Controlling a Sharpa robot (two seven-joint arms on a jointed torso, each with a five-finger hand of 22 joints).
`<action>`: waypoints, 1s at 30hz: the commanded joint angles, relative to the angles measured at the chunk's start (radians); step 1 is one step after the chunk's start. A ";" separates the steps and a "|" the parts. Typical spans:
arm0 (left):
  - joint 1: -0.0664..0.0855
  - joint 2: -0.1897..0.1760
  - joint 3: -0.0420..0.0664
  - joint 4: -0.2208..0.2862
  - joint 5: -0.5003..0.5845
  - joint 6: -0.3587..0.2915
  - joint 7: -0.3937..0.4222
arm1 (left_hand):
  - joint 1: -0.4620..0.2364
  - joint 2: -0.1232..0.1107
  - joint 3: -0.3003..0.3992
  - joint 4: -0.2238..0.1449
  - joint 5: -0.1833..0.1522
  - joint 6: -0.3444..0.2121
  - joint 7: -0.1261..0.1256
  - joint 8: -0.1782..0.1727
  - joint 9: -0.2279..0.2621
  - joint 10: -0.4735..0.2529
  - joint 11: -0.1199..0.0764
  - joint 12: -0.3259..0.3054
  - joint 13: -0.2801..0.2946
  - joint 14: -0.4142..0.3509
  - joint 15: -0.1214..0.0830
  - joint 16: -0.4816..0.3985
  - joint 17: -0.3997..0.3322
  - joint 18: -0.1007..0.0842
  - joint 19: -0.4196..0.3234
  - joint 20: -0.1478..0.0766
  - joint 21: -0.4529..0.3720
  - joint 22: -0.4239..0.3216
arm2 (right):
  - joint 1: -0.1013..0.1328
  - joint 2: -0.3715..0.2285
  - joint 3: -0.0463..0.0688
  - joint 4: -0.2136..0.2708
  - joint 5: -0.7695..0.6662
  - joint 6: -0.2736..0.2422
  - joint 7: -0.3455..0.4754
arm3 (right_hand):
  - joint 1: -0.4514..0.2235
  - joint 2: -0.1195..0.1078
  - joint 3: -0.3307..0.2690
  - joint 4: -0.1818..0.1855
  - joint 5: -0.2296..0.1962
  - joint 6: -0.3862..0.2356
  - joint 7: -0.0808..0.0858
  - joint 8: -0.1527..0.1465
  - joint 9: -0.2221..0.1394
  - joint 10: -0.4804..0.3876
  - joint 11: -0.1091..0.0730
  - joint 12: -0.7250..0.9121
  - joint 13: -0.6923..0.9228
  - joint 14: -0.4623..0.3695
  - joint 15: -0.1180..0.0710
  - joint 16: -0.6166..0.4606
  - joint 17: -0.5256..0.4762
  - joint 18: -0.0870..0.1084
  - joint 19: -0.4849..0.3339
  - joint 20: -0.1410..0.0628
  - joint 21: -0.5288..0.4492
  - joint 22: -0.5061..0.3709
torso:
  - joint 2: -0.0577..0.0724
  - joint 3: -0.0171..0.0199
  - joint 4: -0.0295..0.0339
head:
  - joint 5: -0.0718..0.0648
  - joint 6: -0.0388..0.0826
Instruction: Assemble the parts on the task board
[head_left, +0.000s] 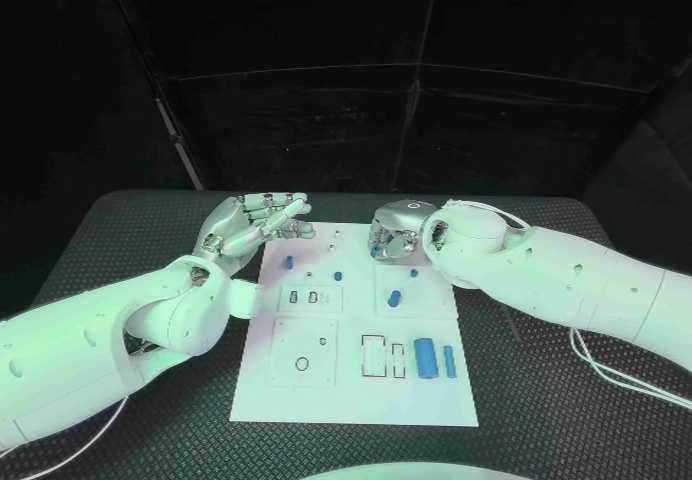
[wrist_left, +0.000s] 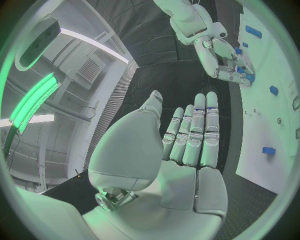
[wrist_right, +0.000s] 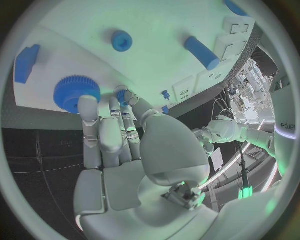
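The white task board (head_left: 361, 395) lies in the middle of the table. Blue parts sit on it: a thick cylinder (head_left: 426, 358), a thin pin (head_left: 450, 361) and small pieces (head_left: 287, 262) (head_left: 394, 297). My right hand (head_left: 397, 232) points its fingers down at the board's far edge. In the right wrist view its fingertips (wrist_right: 87, 102) touch a blue gear (wrist_right: 76, 91), and a small blue piece (wrist_right: 120, 94) sits between a fingertip and the thumb; whether it is pinched is unclear. My left hand (head_left: 257, 222) hovers over the far left corner with its fingers (wrist_left: 199, 125) stretched out, holding nothing.
The board has rectangular recesses (head_left: 384, 355) and a round hole (head_left: 302, 364) near its front. Black ribbed matting (head_left: 130, 230) covers the table around the board. Both white forearms (head_left: 577, 290) lie along the board's sides.
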 joint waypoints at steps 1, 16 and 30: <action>0.001 -0.001 0.001 0.000 -0.005 0.014 0.004 | 0.001 0.012 -0.001 -0.003 -0.006 0.003 0.002 -0.005 -0.001 0.006 0.002 -0.003 -0.001 0.007 0.003 -0.005 0.001 0.004 0.006 -0.001 0.006 0.001 | 0.001 -0.006 0.001 0.022 -0.001 -0.091 0.008 | -0.012 -0.015 0.021 0.002 0.014 0.007 0.001 0.005 0.001 0.004 -0.001 -0.001 0.001 0.033 -0.004 0.012 0.008 -0.012 0.006 0.000 0.011 0.013 | 0.001 0.0016 0.0002 | 0.003 0.004; 0.001 0.000 0.001 -0.007 -0.005 0.017 0.003 | 0.003 0.015 -0.001 -0.006 -0.006 0.004 0.002 -0.007 -0.001 0.006 0.002 -0.005 -0.001 0.008 0.003 -0.007 0.003 0.004 0.008 -0.001 0.006 0.001 | 0.004 0.048 0.001 -0.028 0.004 -0.220 -0.012 | -0.032 -0.033 0.068 0.013 -0.001 0.012 0.001 0.003 0.001 0.003 -0.001 -0.002 0.000 0.031 -0.003 0.027 0.019 -0.015 0.007 0.002 0.032 0.036 | 0.007 -0.0021 0.0105 | 0.007 0.018; 0.002 -0.008 0.001 0.005 -0.005 0.018 0.000 | 0.003 0.016 -0.001 -0.007 -0.006 0.004 0.002 -0.008 -0.001 0.006 0.002 -0.006 -0.001 0.007 0.004 -0.008 0.003 0.004 0.008 -0.001 0.006 0.001 | 0.026 0.125 0.001 -0.105 0.010 -0.220 0.011 | -0.036 -0.037 0.078 0.016 -0.005 0.012 0.001 0.002 0.001 0.002 0.000 -0.003 0.000 0.031 -0.003 0.031 0.021 -0.015 0.006 0.003 0.035 0.038 | 0.023 -0.0062 0.0183 | 0.004 0.024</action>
